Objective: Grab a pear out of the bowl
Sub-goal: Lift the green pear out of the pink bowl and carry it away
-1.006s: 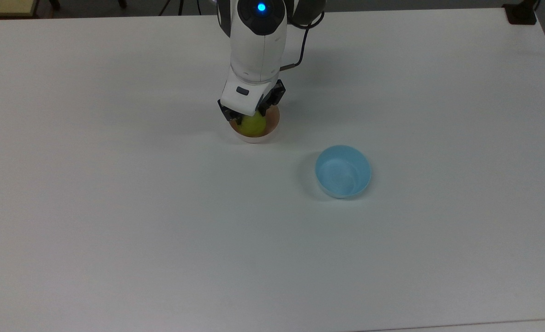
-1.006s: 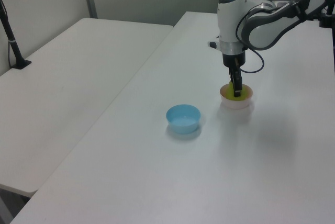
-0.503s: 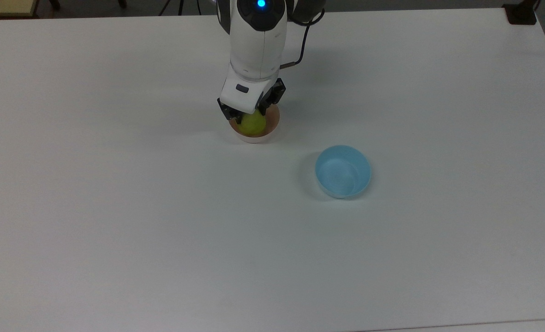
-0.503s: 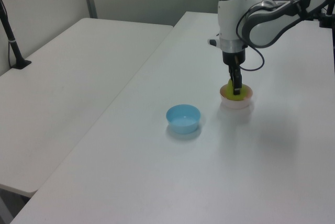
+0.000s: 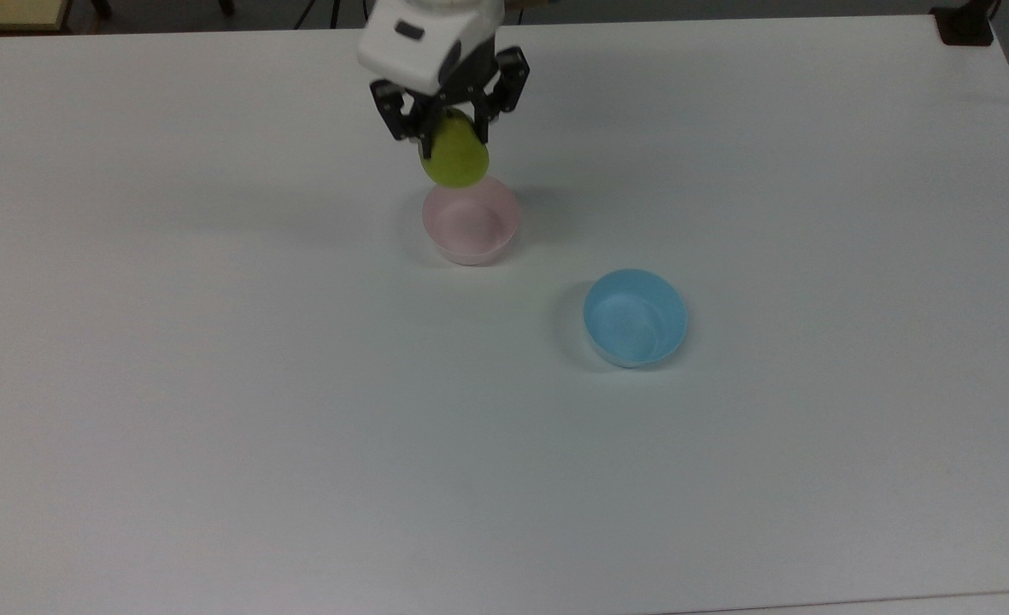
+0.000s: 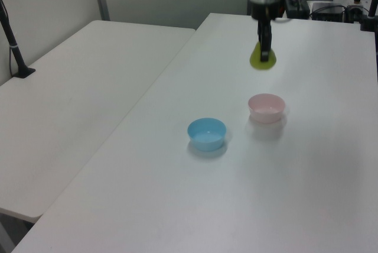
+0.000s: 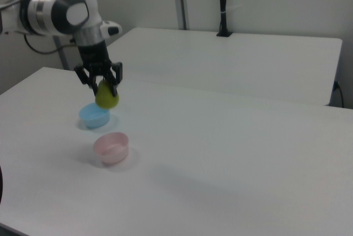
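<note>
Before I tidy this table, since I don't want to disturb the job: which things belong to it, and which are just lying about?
Part of the job:
- pear, held in the hand, lifted above the table
- pink bowl, now without the pear

Just lying about:
- blue bowl, standing apart from the pink one

In the top view, the pear (image 5: 455, 157) hangs above the bowl (image 5: 470, 224).

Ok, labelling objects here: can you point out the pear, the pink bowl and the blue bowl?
pear (image 5: 455, 158), top view, rounded belly.
pink bowl (image 5: 470, 224), top view, inner floor.
blue bowl (image 6: 207, 133), left view, inner floor.
</note>
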Tool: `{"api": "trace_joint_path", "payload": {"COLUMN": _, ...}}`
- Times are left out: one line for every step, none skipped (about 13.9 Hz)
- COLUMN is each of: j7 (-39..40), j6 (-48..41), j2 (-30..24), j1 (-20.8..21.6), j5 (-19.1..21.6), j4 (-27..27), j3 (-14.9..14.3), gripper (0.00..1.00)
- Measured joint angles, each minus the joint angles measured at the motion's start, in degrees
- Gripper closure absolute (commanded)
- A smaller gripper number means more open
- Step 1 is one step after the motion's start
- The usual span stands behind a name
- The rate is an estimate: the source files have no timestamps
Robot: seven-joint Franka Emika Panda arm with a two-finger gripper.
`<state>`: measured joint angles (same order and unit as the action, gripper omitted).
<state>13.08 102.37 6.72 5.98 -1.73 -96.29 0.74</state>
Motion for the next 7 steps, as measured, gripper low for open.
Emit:
{"api": "trace_joint_path", "payload": {"j7": 0.0, "j6": -1.77, "j2": -0.26, "j1": -0.59, "j5": 0.43, "j4": 2.29, "j3": 0.06, "gripper": 1.0}}
{"api": "trace_joint_path", "payload": {"j7": 0.0, "j6": -3.17, "j2": -0.7, "j1": -1.44, "j5": 0.78, "j4": 4.31, "j3": 0.08, "gripper": 1.0}}
{"api": "trace_joint_path", "payload": {"j7": 0.01, "j6": -3.65, "j2": -1.25, "j1": -2.36, "j5": 0.85, "j4": 5.18, "j3": 0.09, "gripper": 1.0}}
{"api": "trace_joint_path", "payload": {"j7": 0.13, "j6": -3.88, "j2": -1.56, "j1": -3.09, "j5": 0.85, "j4": 5.36, "j3": 0.11, "gripper": 1.0}}
{"api": "trace_joint_path", "payload": {"j7": 0.85, "j6": -3.95, "j2": -1.72, "j1": -4.25, "j5": 0.85, "j4": 5.41, "j3": 0.11, "gripper": 1.0}}
{"api": "trace_joint_path", "payload": {"j7": 2.35, "j6": -3.96, "j2": -1.73, "j1": -5.53, "j5": 0.94, "j4": 5.46, "j3": 0.11, "gripper": 1.0}}
{"api": "trace_joint_path", "payload": {"j7": 4.58, "j6": -3.96, "j2": -1.71, "j1": -7.56, "j5": 1.37, "j4": 5.58, "j3": 0.08, "gripper": 1.0}}
